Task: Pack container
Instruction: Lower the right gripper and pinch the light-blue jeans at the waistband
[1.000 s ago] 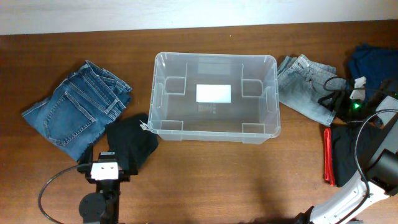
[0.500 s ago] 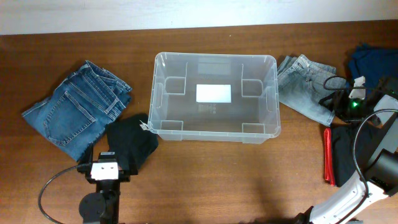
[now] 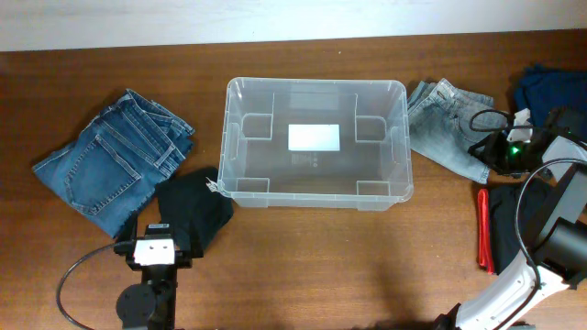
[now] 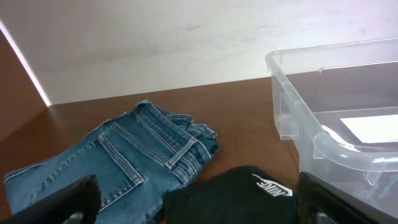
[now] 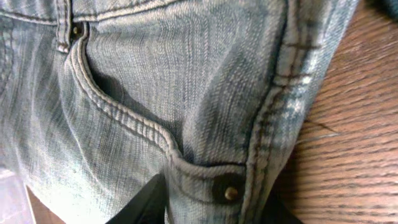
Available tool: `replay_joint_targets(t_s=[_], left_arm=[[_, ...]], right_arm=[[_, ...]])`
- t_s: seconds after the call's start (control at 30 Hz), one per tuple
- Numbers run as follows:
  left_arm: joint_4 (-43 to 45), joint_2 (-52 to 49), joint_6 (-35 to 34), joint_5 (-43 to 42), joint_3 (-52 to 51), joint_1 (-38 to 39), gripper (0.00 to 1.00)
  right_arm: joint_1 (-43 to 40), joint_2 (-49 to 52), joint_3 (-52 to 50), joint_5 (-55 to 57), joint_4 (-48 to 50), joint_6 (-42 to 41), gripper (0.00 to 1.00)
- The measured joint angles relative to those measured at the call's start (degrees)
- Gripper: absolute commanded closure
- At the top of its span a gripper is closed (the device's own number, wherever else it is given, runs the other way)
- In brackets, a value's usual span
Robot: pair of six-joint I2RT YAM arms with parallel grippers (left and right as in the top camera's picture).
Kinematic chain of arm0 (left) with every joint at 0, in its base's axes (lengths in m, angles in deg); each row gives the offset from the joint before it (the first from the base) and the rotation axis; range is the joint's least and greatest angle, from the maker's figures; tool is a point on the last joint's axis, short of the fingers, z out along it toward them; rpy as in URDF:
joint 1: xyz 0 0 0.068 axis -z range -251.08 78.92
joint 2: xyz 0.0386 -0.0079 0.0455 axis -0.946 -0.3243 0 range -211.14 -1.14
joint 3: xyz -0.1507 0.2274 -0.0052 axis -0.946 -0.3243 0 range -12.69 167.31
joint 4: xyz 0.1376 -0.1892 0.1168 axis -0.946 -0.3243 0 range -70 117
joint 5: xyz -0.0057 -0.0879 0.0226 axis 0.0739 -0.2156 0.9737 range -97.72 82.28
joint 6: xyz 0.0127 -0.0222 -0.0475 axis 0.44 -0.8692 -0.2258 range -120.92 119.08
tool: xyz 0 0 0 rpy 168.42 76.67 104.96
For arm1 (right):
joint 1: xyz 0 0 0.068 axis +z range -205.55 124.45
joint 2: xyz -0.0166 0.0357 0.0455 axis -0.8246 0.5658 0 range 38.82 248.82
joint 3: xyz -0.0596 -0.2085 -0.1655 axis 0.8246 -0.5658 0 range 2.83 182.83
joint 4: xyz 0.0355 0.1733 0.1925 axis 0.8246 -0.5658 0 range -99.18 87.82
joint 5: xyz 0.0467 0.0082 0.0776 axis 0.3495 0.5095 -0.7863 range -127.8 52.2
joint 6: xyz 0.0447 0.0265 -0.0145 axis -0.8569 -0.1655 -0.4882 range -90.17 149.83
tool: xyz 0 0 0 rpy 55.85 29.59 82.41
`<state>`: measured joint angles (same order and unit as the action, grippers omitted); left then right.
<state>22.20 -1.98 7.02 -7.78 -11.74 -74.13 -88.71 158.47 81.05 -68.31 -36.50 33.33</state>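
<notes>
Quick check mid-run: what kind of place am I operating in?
Probably a lab or test station set up for a packing trial, not a home: a wooden table against a plain white wall, with folded blue jeans laid beside an empty clear container.

A dark brown wooden counter (image 3: 312,266) is filling the view — a pale, scuffed wall (image 4: 155,43) is rising behind it.

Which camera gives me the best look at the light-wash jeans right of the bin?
Overhead: nearly the whole folded light-wash jeans lie beside the container, right gripper at their edge. Right wrist shows only a close-up of the front pocket and waistband; left wrist shows none.
</notes>
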Motion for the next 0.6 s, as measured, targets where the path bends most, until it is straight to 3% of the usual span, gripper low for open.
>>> replay_joint_targets(t_s=[0.13,0.37,0.6], left_arm=[[0.0,0.0,0.0,0.0,0.0,0.02,0.0],[0.0,0.0,0.0,0.0,0.0,0.02,0.0],[0.0,0.0,0.0,0.0,0.0,0.02,0.0]], right_arm=[[0.07,0.52,1.22,-0.76,-2.49,-0.09,0.75],[1.66,0.66,2.71,1.2,-5.09,-0.37,0.75],[6.86,-0.81,3.96,13.88,-6.27,-1.81,0.8]])
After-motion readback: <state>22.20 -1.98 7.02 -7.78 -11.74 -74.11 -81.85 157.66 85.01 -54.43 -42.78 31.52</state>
